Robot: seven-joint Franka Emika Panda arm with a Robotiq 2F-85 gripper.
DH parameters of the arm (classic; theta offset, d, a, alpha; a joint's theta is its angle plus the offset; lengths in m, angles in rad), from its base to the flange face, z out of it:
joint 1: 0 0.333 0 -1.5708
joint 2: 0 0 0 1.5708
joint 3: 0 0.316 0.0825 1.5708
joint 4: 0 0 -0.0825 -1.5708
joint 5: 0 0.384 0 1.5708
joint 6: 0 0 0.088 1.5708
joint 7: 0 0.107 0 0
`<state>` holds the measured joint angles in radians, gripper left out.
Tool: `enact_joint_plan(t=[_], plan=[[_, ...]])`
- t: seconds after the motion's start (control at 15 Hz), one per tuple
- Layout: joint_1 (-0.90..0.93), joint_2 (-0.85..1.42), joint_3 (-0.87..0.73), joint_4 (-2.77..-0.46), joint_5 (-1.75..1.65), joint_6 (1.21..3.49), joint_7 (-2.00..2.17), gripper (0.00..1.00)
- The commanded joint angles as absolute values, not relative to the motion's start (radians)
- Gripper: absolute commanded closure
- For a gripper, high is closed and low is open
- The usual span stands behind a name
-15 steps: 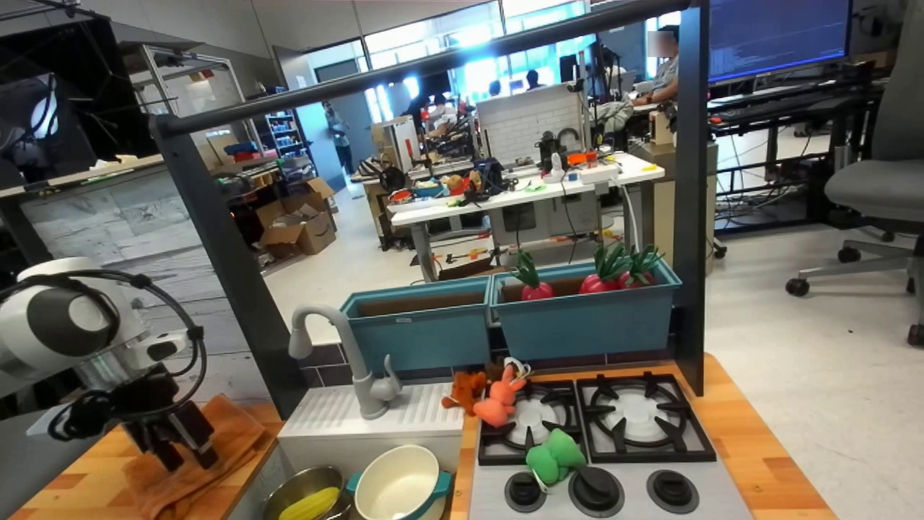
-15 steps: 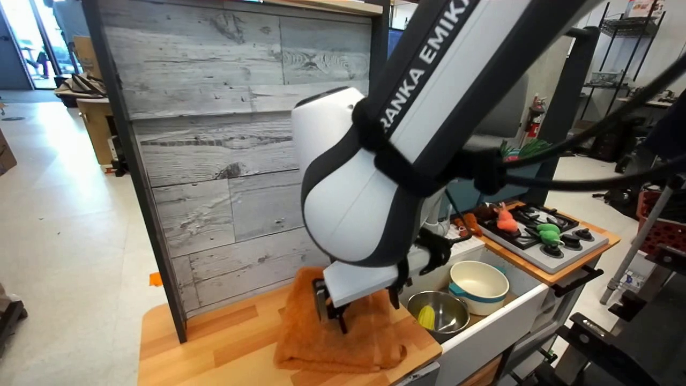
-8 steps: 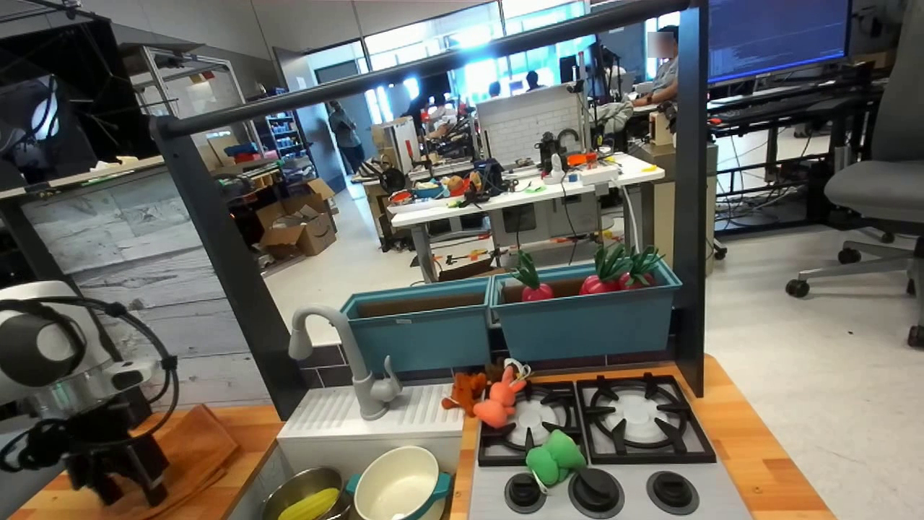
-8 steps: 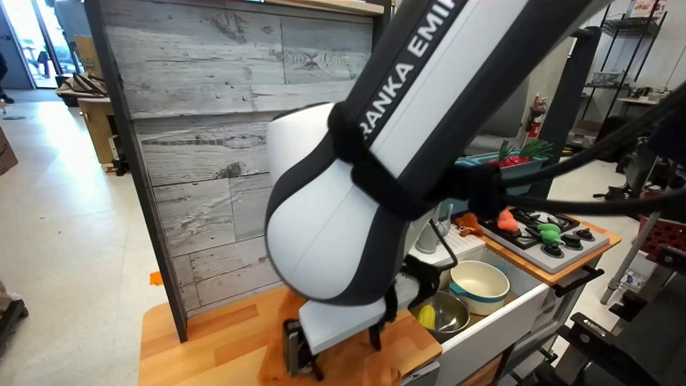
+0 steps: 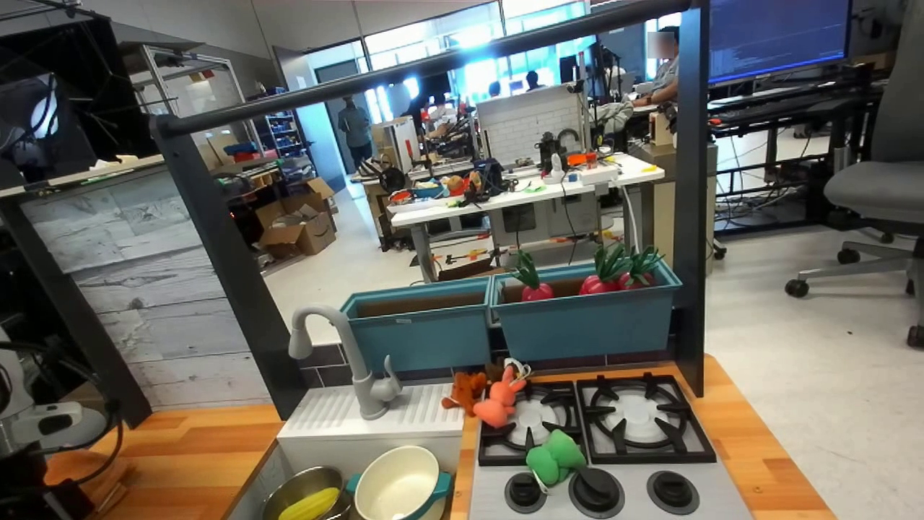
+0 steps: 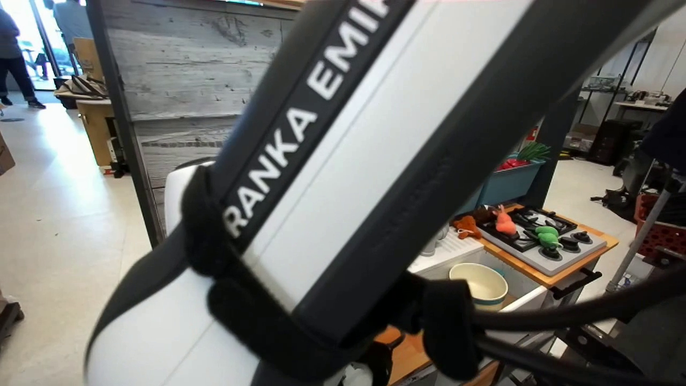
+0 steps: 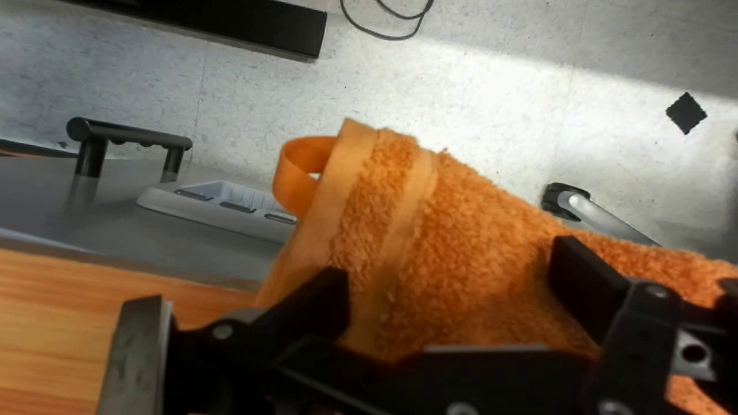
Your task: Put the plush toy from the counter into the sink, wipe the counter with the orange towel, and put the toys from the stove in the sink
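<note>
In the wrist view my gripper (image 7: 452, 265) stands open, jaws wide apart, with the orange towel (image 7: 461, 213) spread under and between the fingers. The towel's looped corner reaches past the edge of the counter (image 7: 69, 323), above the floor. An exterior view shows the towel (image 5: 83, 469) bunched at lower left, with the arm partly cut off there. The yellow plush toy (image 5: 310, 503) lies in a steel bowl in the sink (image 5: 325, 451). A red-orange toy (image 5: 499, 399) and a green toy (image 5: 554, 456) rest on the stove (image 5: 635, 477).
Beside the yellow toy's steel bowl (image 5: 317, 477) stands a cream pot (image 5: 397, 480). A grey faucet (image 5: 354, 354) rises behind the sink. A brown-orange toy (image 5: 468, 392) sits left of the stove. Teal planters (image 5: 585, 318) line the back. A grey drawer handle (image 7: 132, 135) juts out below the counter.
The arm has swept left in an exterior view, away from the sink, and the towel has slid along with it. Bare counter shows where the towel lay. The jaws have stayed open.
</note>
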<state>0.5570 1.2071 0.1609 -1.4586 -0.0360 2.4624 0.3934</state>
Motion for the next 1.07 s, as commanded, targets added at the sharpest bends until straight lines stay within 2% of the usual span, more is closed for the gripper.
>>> enact_joint_plan(t=[0.0, 0.53, 0.73, 1.0], plan=[[0.537, 1.195, 0.116, -1.478, -0.022, 2.438, 0.389, 0.00], [0.497, 1.074, 0.023, -1.684, 0.004, 2.519, 0.473, 0.00], [0.497, 1.028, 0.007, -1.760, 0.017, 2.613, 0.505, 0.00], [0.492, 0.852, 0.018, -1.970, 0.032, 2.749, 0.506, 0.00]])
